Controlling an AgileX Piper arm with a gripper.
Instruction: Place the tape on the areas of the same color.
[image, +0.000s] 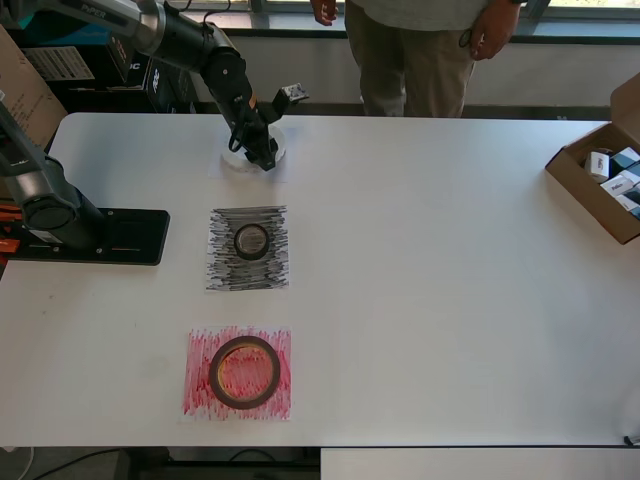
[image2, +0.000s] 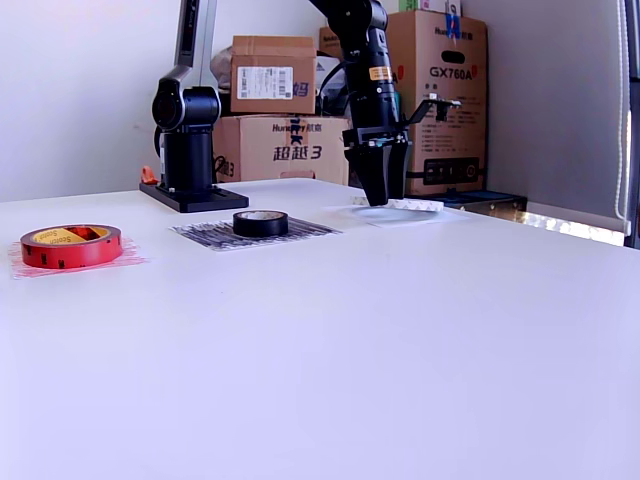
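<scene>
Reaching down at the far side of the white table (image: 450, 300), the gripper (image2: 380, 196) points its fingers straight at the tabletop, their tips at or just above the whitish tape roll (image2: 400, 207) — whether they touch it cannot be told. The fingers stand close together, narrowing to a point in the exterior view, yet whether they pinch the roll's wall is hidden from both cameras. That roll lies flat on the plain white sheet (image: 222, 170), which barely stands out from the table in the overhead view. Nearer the middle, the small black tape roll (image: 251, 240) lies flat within the black-scribbled sheet (image: 225, 270), a little above its centre in the overhead view. Closest to the table's near edge, the large red tape roll (image: 243, 371) lies flat on the red-scribbled sheet (image: 200, 395), well inside its borders. The three sheets form a rough column, apart from one another. A second arm's black base (image: 110, 237) sits on the table at the overhead view's left — beside the black sheet but not touching it. An open cardboard box (image: 580, 180) of small packages rests at the right edge, and a person (image: 415, 50) stands behind the table.
</scene>
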